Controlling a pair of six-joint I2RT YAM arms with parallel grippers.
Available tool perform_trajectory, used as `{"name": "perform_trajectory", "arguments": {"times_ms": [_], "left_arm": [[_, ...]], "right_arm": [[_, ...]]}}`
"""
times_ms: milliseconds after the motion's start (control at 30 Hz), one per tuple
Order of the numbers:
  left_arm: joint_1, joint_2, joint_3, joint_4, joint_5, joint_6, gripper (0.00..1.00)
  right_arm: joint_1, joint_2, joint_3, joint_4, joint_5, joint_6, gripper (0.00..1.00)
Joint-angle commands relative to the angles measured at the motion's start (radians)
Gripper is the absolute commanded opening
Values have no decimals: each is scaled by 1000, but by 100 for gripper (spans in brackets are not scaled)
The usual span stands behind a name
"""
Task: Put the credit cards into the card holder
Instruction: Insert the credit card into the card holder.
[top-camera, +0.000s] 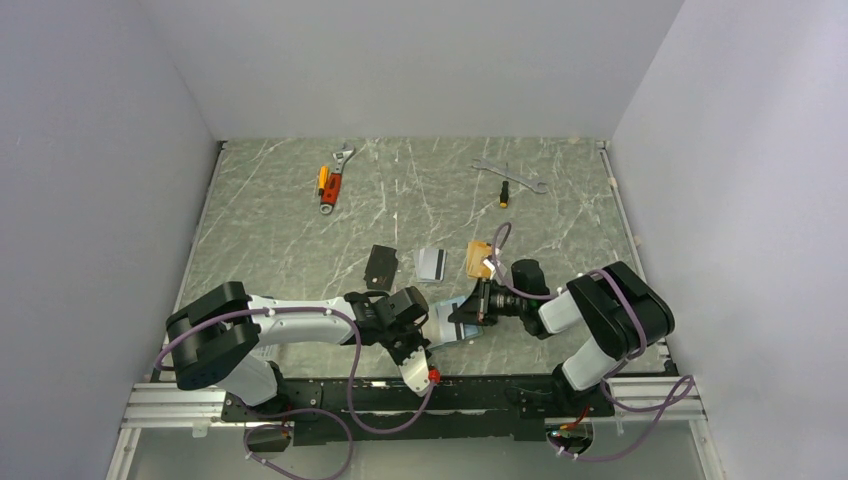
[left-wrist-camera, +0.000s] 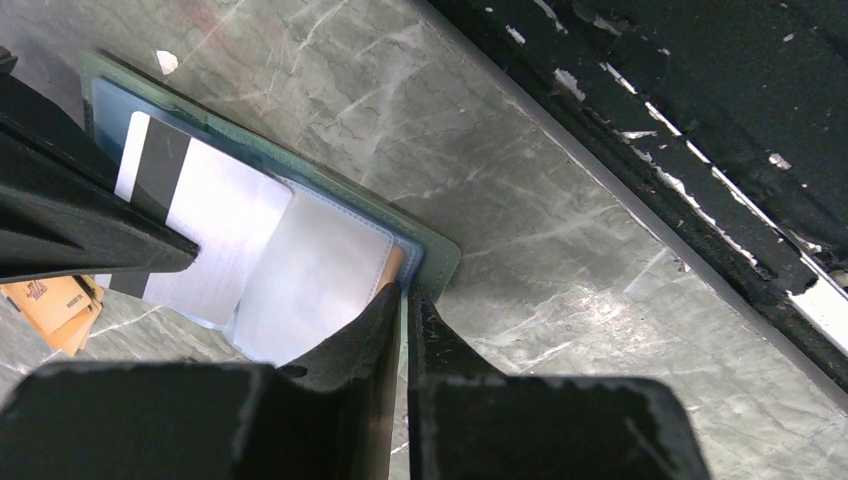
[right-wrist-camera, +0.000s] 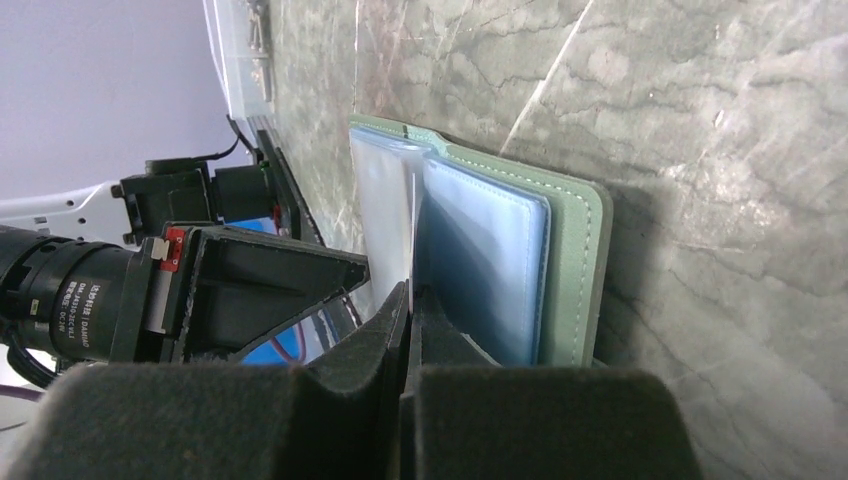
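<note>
At the far left of the tabletop (top-camera: 260, 200) lay an orange-handled adjustable wrench (top-camera: 333, 180). Nearer, a black card (top-camera: 381, 267) lay flat, with a loose silver-grey card (top-camera: 431, 262) just to its right. The left fingers (left-wrist-camera: 395, 305) were clenched on an edge of the open card holder (left-wrist-camera: 440, 255), which lay at the near middle of the tabletop. A striped silver-grey card (left-wrist-camera: 215, 230) sat partly inside its pale pocket. The right fingers (right-wrist-camera: 400, 305) were closed, seemingly pinching that card's edge. An orange card (top-camera: 479, 260) lay just beyond the holder. A spanner (top-camera: 508, 175) and a small screwdriver (top-camera: 505, 192) rested at the far right.
</note>
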Motion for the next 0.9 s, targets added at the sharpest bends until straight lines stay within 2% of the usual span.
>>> {"name": "perform_trajectory", "arguments": {"times_ms": [0,200,867], "left_arm": [[-9,-5,22,-35,19,1,12],[-9,-8,19,-32,22,4,12],[-9,-9,30,-45,20,15,11]], "right_arm": [[-3,46,34,7,-37,-42,0],[1,74,54,1,-47,-46,0],[66,58,131,-206,-21,-148,0]]}}
